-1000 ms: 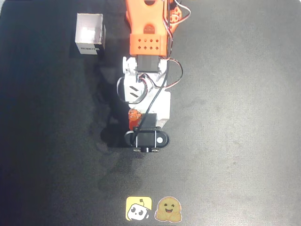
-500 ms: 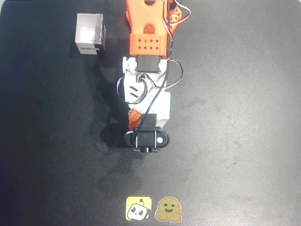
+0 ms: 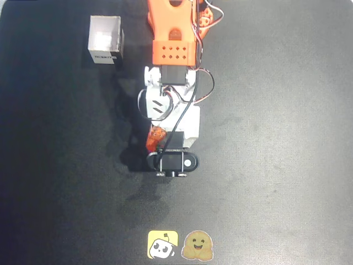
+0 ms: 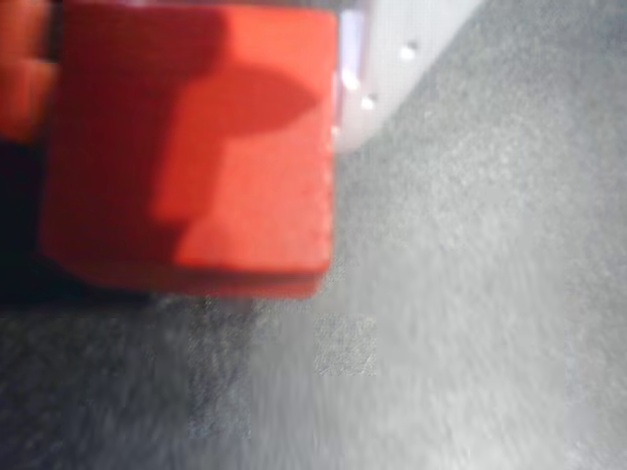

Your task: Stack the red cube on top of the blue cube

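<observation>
Red cube (image 4: 186,157) sits between the gripper's parts in the wrist view: an orange finger (image 4: 22,69) touches its left side, and a pale, whitish part (image 4: 392,49) lies against its upper right corner. Gripper partly open, the gap widening. The cube's faces are plain, matte red-orange, with a dark shadow across the upper left of the near face. The picture is blurred; edges are soft. Below and right of the cube lies dark grey mat (image 4: 441,323); whether the cube rests on it or hangs above it I cannot tell.

Overhead view: the arm (image 3: 172,61), orange and white, reaches down the picture from the top edge. The gripper (image 3: 160,144) lies under the black wrist camera (image 3: 173,162), so only a small orange piece shows beside it. Relative to that camera, a white open box (image 3: 105,40) stands well apart, up and to the left. Two stickers (image 3: 180,245) lie well below the camera, near the bottom edge of the black mat (image 3: 287,138).
</observation>
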### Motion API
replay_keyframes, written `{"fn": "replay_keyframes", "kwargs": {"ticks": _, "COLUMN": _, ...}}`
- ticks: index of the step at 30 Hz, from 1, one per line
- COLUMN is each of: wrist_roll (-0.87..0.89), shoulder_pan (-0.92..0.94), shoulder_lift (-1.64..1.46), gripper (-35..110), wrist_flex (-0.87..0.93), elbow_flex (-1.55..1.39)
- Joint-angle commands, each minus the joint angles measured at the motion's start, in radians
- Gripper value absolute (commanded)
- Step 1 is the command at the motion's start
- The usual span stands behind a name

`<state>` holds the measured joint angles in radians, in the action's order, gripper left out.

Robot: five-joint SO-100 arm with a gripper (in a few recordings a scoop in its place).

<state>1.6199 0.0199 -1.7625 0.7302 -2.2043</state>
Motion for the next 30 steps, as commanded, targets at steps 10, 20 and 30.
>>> {"fn": "replay_keyframes", "kwargs": {"ticks": 10, "wrist_roll": -0.028, "shoulder_pan": -0.011, "shoulder_lift": -0.161, "gripper": 36, "wrist_flex": -0.032, "elbow_flex": -0.041}}
{"fn": "replay_keyframes", "kwargs": {"ticks": 20, "wrist_roll": -0.017, "shoulder_pan": -0.075, "shoulder_lift": -0.469, "gripper": 38, "wrist_flex": -0.032, "elbow_flex": -0.193}}
{"fn": "replay_keyframes", "kwargs": {"ticks": 30, "wrist_roll": -0.057, "shoulder_pan": -0.058, "shoulder_lift": -0.891, "gripper": 0, "wrist_flex": 0.067, "elbow_flex": -0.402}}
